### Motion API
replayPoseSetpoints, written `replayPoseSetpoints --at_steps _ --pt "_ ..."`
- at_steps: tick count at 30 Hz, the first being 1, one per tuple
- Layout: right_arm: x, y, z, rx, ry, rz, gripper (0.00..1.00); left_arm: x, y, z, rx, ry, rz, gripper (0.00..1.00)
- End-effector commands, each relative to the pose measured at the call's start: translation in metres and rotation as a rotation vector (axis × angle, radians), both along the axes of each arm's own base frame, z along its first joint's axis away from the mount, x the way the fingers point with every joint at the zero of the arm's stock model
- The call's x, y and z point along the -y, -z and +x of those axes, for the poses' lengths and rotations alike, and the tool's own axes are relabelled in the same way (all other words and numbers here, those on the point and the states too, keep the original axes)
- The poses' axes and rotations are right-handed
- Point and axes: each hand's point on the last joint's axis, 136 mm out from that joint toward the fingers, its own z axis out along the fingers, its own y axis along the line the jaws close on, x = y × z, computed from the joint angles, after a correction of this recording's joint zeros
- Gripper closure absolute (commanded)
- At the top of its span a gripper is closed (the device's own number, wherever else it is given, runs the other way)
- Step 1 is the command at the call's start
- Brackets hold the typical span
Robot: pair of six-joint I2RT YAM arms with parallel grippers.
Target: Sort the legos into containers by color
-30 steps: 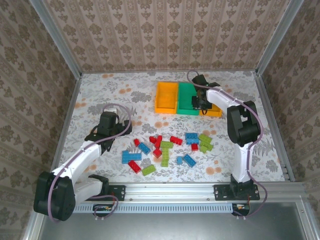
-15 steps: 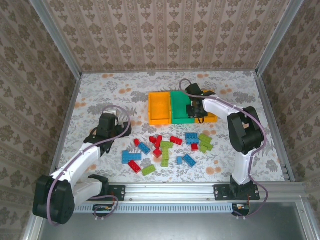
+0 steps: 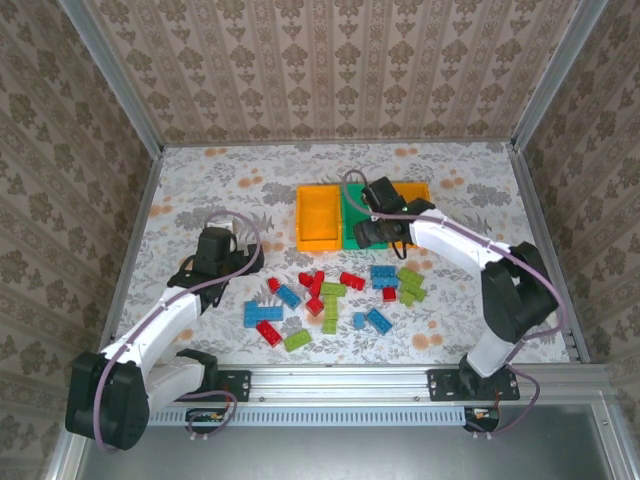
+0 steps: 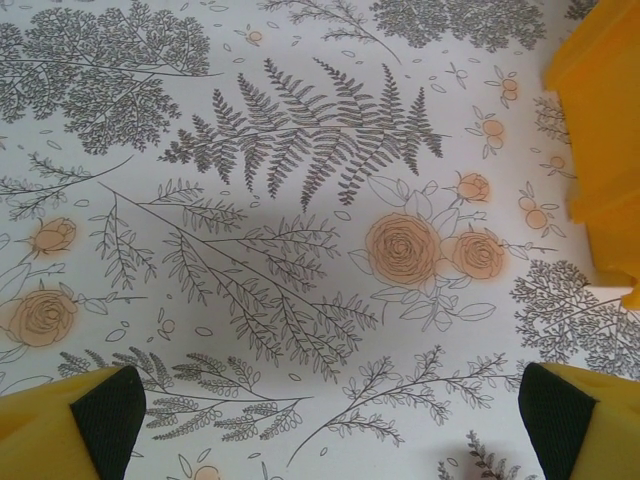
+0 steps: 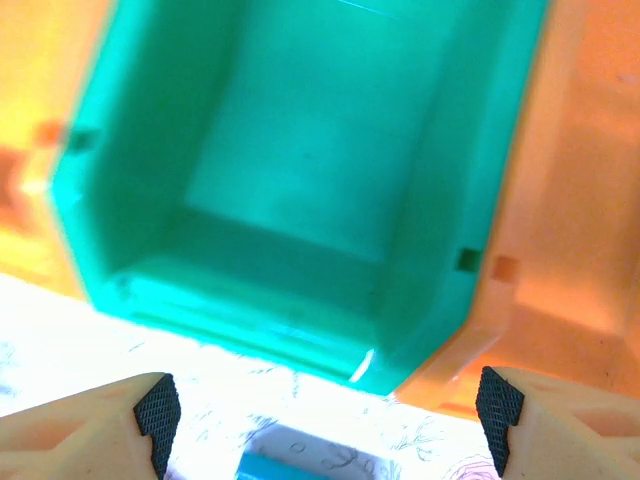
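The legos (image 3: pixel 318 292) are being shown loose on the flowered worktop (image 3: pixel 200 180), a red, blue and light green scatter lying near the front of the containers (image 3: pixel 320 190); none of them is being carried. The three bins are being seen in a row towards the back of the worktop, side against side: the left orange bin (image 3: pixel 316 222), the green bin (image 3: pixel 352 214) in the middle and the right orange bin (image 3: pixel 416 190).

The right gripper (image 3: pixel 368 236) is being held above the near wall of the green bin (image 5: pixel 300 150), tilted down at it. Its fingers (image 5: pixel 155 405) are being held wide apart, with nothing between them. A blue lego (image 5: pixel 300 466) is being caught at the bottom edge of the right wrist view, on the worktop just in front of the bin.

The left gripper (image 3: pixel 212 252) is being held over bare worktop, to the left of the scatter and apart from it. Its jaws are likewise spread wide and nothing is being gripped (image 4: pixel 330 405). An orange bin wall (image 4: pixel 600 130) is being seen at the right edge of the left wrist view.
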Motion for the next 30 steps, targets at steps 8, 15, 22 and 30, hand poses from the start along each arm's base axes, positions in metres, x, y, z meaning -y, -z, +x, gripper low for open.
replayPoseSetpoints --at_steps 8,15,22,30 --pt "-0.052 0.029 -0.078 -0.049 -0.485 -0.077 0.22 0.006 -0.003 0.003 0.018 0.001 -0.043 0.0" --pt "-0.068 0.047 -0.092 -0.138 -0.567 -0.042 0.26 0.006 -0.001 0.001 0.01 -0.001 -0.046 0.0" --pt "-0.07 0.071 -0.094 -0.202 -0.595 -0.102 0.31 0.004 0.0 0.0 0.009 -0.006 -0.037 0.0" --pt "-0.068 0.083 -0.093 -0.228 -0.592 -0.129 0.54 0.003 -0.002 0.0 0.01 -0.008 -0.034 0.0"
